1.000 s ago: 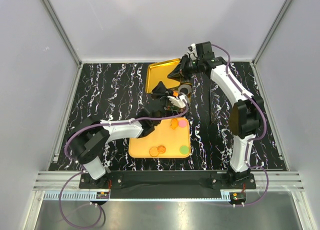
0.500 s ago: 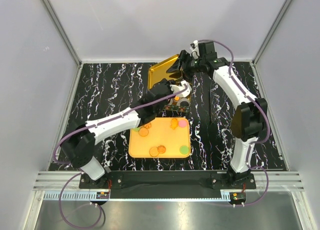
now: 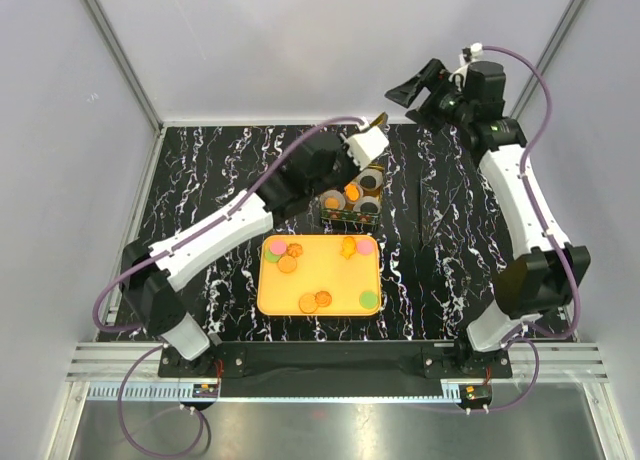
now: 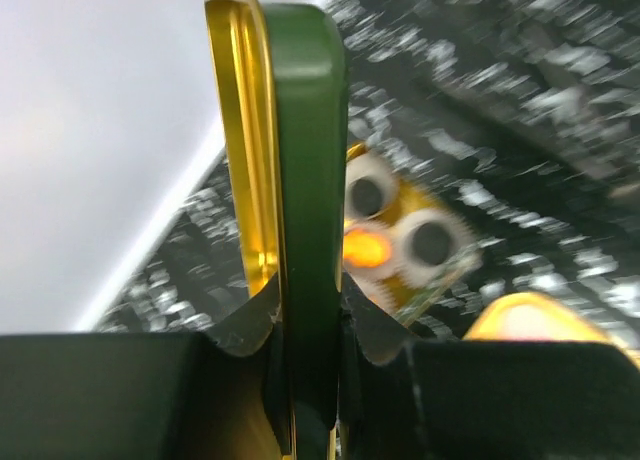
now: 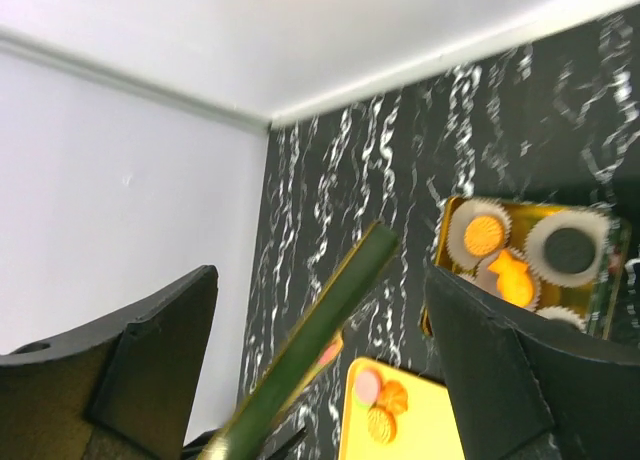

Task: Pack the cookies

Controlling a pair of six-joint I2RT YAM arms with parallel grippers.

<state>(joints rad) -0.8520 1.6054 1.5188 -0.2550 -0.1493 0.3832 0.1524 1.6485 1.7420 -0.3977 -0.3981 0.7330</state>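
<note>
Cookies (image 3: pixel 316 301) lie in two places: loose discs, mostly orange with pink and green, scattered on the yellow tray (image 3: pixel 268 300) near the arm bases, and a few sitting in paper cups (image 5: pixel 535 242) inside the small tin (image 3: pixel 338 218) just beyond the tray. Left gripper (image 3: pixel 365 145) hangs above the far side of the tin, fingers nearly closed and pinching the lid (image 4: pixel 305 180) by its edge; the lid stands on edge, gold inside, green outside. Right gripper (image 3: pixel 408 86) is raised high at the back right, fingers spread wide, holding nothing; in its own camera the lid shows between the fingers but well apart from them. Risks, as judged: the grip is on a thin rim only, so the lid may pivot or slip and drop onto the cups, tipping them. Lowering it tilted could catch the tin wall and shove the tin across the table (image 3: pixel 200 180). Closing now would leave the tray cookies unpacked. If the right arm comes down carelessly, it may strike the lid.
</note>
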